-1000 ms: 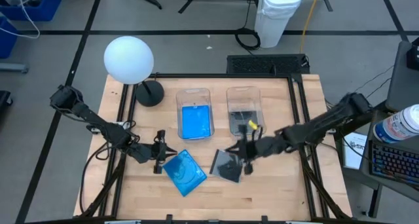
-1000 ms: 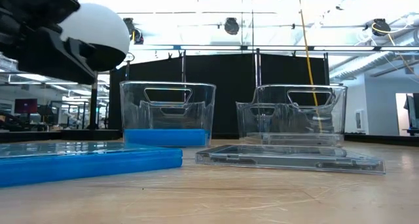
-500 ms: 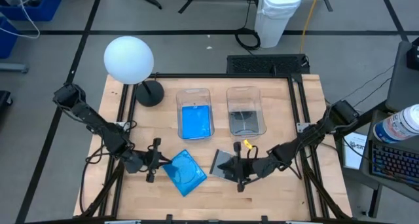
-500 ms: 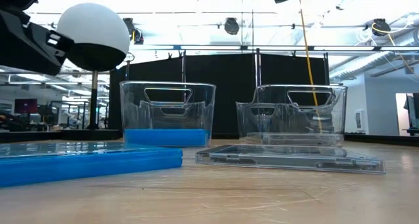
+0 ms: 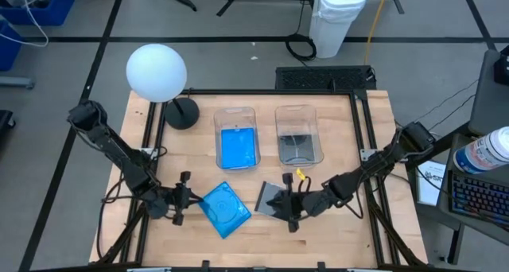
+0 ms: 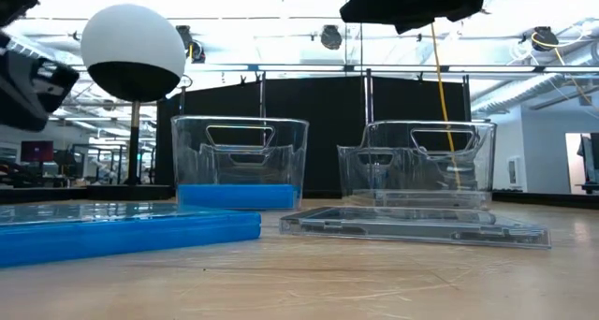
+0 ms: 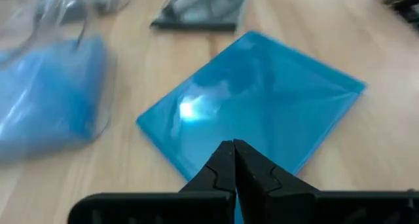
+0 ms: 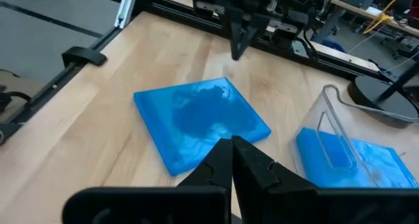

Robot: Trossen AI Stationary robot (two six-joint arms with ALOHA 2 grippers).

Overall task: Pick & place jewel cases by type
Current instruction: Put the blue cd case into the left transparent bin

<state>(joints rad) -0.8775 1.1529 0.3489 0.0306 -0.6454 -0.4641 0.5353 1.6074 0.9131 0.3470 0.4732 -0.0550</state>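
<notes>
A bright blue jewel case (image 5: 225, 210) lies flat on the table near its front edge, also seen in the left wrist view (image 7: 255, 106). Right of it a grey see-through jewel case (image 5: 270, 199) lies flat (image 6: 412, 226). My left gripper (image 5: 195, 199) is shut just left of the blue case, its tips (image 7: 234, 149) near the case's edge and clear of it. My right gripper (image 5: 280, 205) is shut above the grey case, well off the table (image 6: 412, 2). Farther back, one clear tub (image 5: 237, 137) holds blue cases and another (image 5: 297, 135) holds clear ones.
A white globe lamp (image 5: 157, 71) on a black base (image 5: 181, 113) stands at the far left. Dark frame rails (image 5: 366, 145) run along the table's sides. Bare wood lies in front of the two loose cases.
My left gripper has drawn back from the blue case toward the table's left and near edges. My right gripper has come down and toward the near edge, from by the right tub's near end to above the grey case. Both loose cases have stayed put.
</notes>
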